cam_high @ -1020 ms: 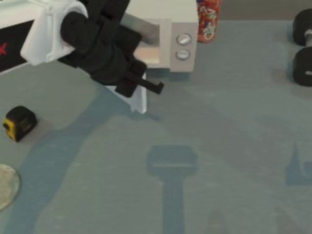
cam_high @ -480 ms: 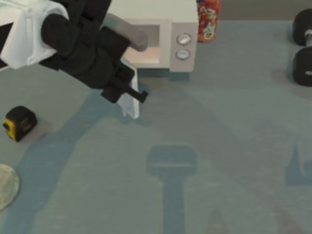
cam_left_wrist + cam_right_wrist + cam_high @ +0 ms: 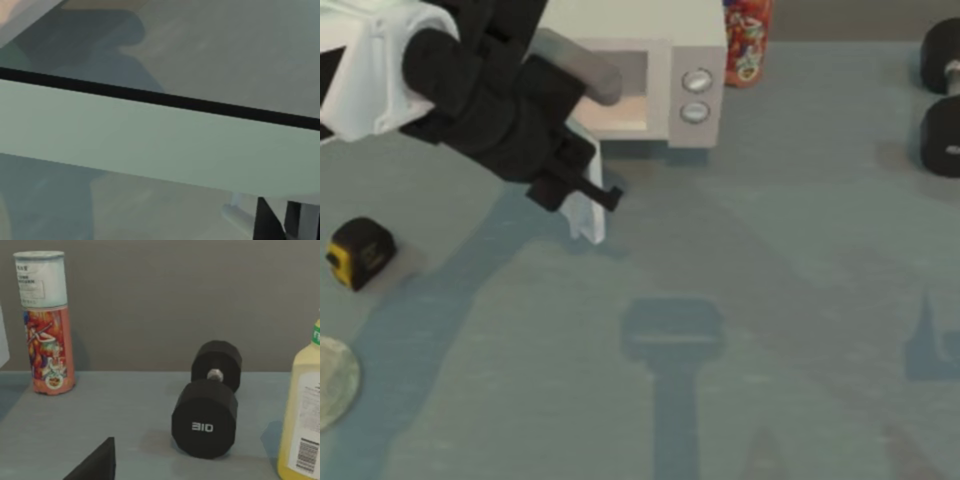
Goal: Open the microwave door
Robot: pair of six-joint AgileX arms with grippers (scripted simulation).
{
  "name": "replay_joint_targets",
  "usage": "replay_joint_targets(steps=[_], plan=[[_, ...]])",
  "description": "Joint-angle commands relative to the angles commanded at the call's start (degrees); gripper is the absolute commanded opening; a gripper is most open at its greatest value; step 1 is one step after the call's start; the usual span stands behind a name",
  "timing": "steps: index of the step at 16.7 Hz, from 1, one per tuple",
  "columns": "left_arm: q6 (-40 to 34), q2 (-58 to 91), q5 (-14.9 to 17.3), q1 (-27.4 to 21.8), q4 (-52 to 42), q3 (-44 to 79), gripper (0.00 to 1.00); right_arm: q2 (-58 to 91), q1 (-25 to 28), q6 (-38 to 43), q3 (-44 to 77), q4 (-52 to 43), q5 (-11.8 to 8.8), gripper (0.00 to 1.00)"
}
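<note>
Grey-green tabletop is being crossed by the long shadows of both arms, with a plain grey wall rising behind it in the right wrist view; the microwave is being seen at the far edge, left of centre in the top view, its cavity lying exposed and its two round knobs stacked on the narrow panel at its right. The microwave door is being held swung out toward the near side, standing edge-on as a thin white slab hinged at the cavity's left; the left gripper is being pressed against the door's upper edge, its black fingers lying across that edge, though how wide the jaws are standing and whether the edge is being pinched cannot be told, the arm's bulk covering the contact. In the left wrist view a pale band edged with a black line is crossing the frame, too close to be identified with certainty. The right gripper is not being shown in the top view; only a dark wedge is showing at the edge of its own wrist view. A printed can is being seen just right of the microwave; a black dumbbell and a yellow bottle are standing farther right; a yellow-and-black tape measure is lying near the left edge.
</note>
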Motion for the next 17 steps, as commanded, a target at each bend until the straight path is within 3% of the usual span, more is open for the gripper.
replay_joint_targets(steps=[17], plan=[[0.66,-0.13,0.73,0.08,-0.06,-0.25,0.00,0.00,0.00,0.00,0.00,0.00,0.00,1.00]])
